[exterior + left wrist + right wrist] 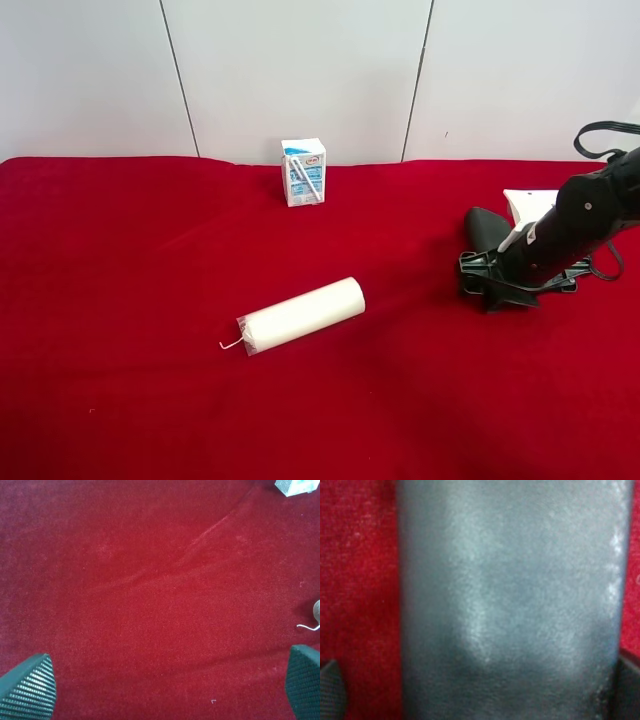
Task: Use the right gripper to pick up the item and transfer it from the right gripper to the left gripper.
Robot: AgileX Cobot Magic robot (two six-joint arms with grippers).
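Note:
The item, a dark greenish-black flat case, lies on the red cloth at the right of the exterior high view. The right gripper is down on it, at the end of the thick black arm. In the right wrist view the case fills the picture between the fingertips. One tip stands apart from the case with red cloth between, and the other is at its edge. The right gripper is open around the case. The left gripper is open and empty over bare cloth. It is out of the exterior high view.
A white cylinder with a wire hook lies mid-table. A small blue-and-white drink carton stands at the back near the white wall, and its corner shows in the left wrist view. The red cloth covers the table.

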